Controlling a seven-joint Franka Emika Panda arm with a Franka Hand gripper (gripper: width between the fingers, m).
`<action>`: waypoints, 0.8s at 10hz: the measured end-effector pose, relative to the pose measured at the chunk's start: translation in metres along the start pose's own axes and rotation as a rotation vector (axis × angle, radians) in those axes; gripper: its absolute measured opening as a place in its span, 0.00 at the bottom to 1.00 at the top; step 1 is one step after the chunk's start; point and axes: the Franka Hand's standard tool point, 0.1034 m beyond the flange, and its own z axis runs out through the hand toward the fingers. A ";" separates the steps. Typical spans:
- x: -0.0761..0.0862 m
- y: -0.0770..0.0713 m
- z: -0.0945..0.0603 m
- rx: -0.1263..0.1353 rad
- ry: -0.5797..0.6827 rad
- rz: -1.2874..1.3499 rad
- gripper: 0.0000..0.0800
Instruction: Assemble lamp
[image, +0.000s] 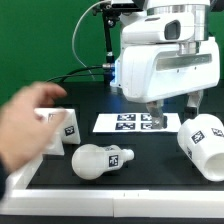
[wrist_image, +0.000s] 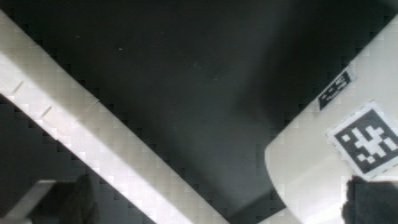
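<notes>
The lamp's parts lie apart on the black table. The blocky base (image: 62, 128) stands at the exterior view's left, partly hidden by a blurred human hand (image: 25, 125). The rounded bulb (image: 102, 160) lies on its side near the front. The tapered shade (image: 205, 145) lies on its side at the exterior view's right; its tagged wall also shows in the wrist view (wrist_image: 347, 150). My gripper (image: 172, 115) hangs open and empty above the table, between the marker board and the shade. In the wrist view the gripper (wrist_image: 205, 208) has nothing between its dark fingers (wrist_image: 45, 200).
The marker board (image: 135, 122) lies flat behind the bulb, partly under my gripper. A long white rail (image: 110, 203) runs along the table's front edge; it crosses the wrist view (wrist_image: 89, 120) diagonally. A black post and cables stand at the back.
</notes>
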 end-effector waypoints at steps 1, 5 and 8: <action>-0.002 -0.002 0.001 0.001 -0.001 0.009 0.88; -0.002 -0.002 0.001 0.002 -0.001 0.009 0.88; 0.000 0.007 -0.016 0.038 -0.003 0.266 0.88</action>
